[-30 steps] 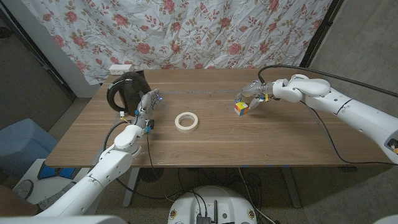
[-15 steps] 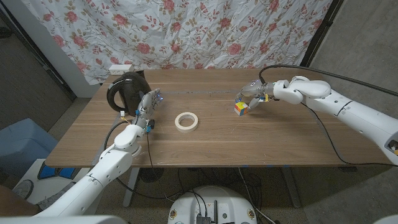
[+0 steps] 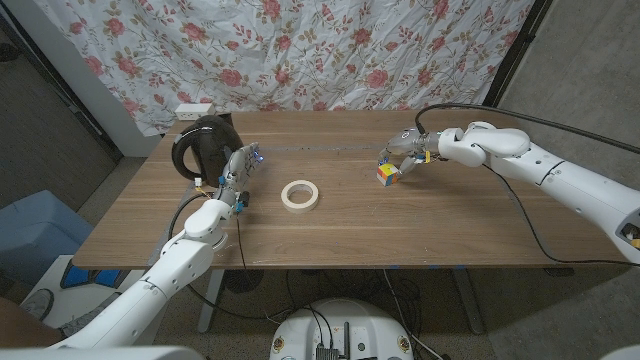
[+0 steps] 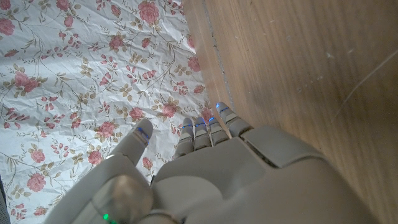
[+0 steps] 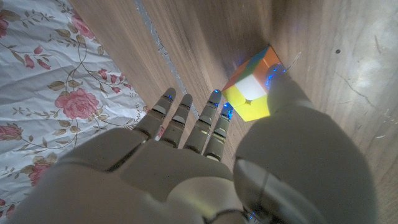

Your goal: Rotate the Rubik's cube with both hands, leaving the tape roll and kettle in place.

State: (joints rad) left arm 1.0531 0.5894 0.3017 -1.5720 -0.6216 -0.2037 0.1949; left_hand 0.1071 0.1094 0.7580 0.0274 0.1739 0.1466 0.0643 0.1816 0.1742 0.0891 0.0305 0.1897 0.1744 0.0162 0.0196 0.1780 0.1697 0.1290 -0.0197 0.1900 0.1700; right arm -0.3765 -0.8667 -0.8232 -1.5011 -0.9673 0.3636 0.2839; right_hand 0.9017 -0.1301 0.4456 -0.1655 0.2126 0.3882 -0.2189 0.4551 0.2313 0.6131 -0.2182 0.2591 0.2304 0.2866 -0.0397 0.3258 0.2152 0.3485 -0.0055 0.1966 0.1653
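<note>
Head view: the right hand (image 3: 408, 150) is closing around the Rubik's cube (image 3: 388, 175) at 2 o'clock, ready to turn it; the left hand (image 3: 237, 172) waits, fingers apart.

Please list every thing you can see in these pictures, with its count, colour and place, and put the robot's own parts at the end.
Wooden table: one, brown, in front of the robot.
Flowered cloth backdrop: one, white with red roses, behind the table.
Black kettle: one, far left of the table.
White tape roll: one, lying flat, table middle.
Multicoloured Rubik's cube: one, right of the tape roll.
White box: one, on the table's far left corner.
Left hand: one, grey, beside the kettle, holding nothing.
Right hand: one, grey, at the cube; thumb touches it.
</note>
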